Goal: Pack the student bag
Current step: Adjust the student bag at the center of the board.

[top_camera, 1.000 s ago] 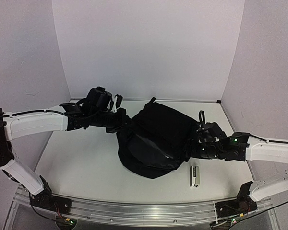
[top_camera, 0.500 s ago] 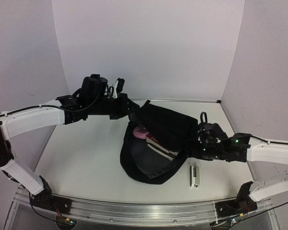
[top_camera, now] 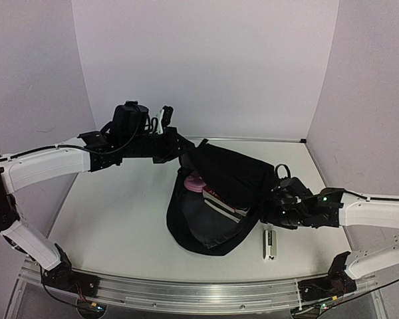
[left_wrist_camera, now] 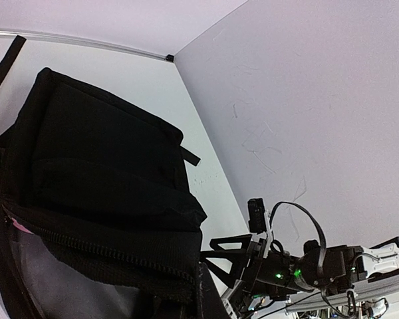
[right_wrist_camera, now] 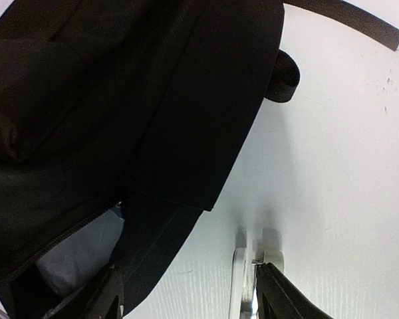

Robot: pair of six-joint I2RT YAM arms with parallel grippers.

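The student bag (top_camera: 229, 176) is a large black backpack lying mid-table with its mouth held open, grey lining (top_camera: 203, 216) showing. Inside it I see a pink pencil case (top_camera: 194, 183) and books (top_camera: 221, 201). My left gripper (top_camera: 184, 151) is shut on the bag's upper edge and holds it raised; in the left wrist view the bag (left_wrist_camera: 100, 173) fills the left side. My right gripper (top_camera: 271, 211) stands open at the bag's right side, just above a white stapler (top_camera: 270, 243). In the right wrist view the stapler (right_wrist_camera: 247, 286) lies by the right finger (right_wrist_camera: 286, 299), beside the bag (right_wrist_camera: 120, 100).
A black strap (right_wrist_camera: 346, 16) trails on the table beyond the bag. White walls close in the table at the back and both sides. The right arm (left_wrist_camera: 299, 266) shows low in the left wrist view.
My left gripper has lifted the bag's upper edge up and back, opening the mouth so the pink case and books show. My right gripper has slid a little nearer the stapler.
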